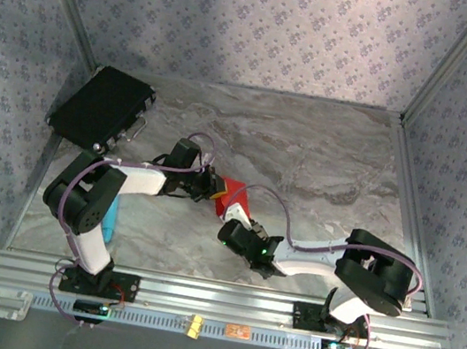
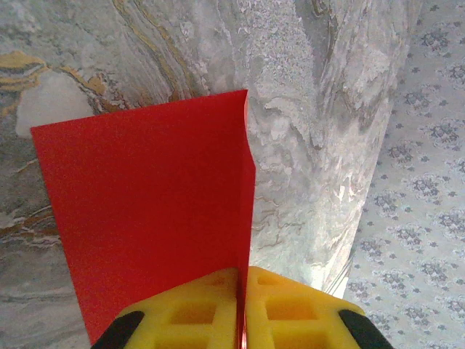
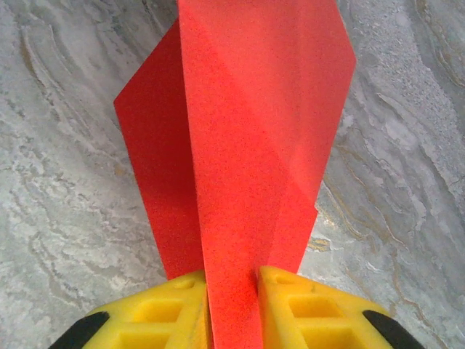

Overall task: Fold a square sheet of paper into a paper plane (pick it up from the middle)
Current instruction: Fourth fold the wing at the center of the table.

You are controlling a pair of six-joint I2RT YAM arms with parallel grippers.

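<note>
The square sheet of paper (image 1: 235, 196) is bright red, creased and held up off the marble table between my two grippers. From the left, my left gripper (image 1: 212, 185) is shut on it. In the left wrist view its yellow fingers (image 2: 190, 307) pinch one edge of the paper (image 2: 145, 203), which stands upright ahead of the left gripper (image 2: 242, 294). My right gripper (image 1: 240, 222) comes in from the near right. In the right wrist view a folded centre strip of the paper (image 3: 247, 131), with flaps spreading to both sides, runs between the yellow fingers (image 3: 299, 309) of the right gripper (image 3: 232, 294).
A black rectangular case (image 1: 101, 106) leans at the back left corner. A small blue-tipped tool (image 1: 109, 224) lies beside the left arm. An aluminium rail (image 1: 213, 298) carrying both arm bases and a tiny orange tag (image 1: 234, 331) runs along the near edge. Patterned walls enclose the table.
</note>
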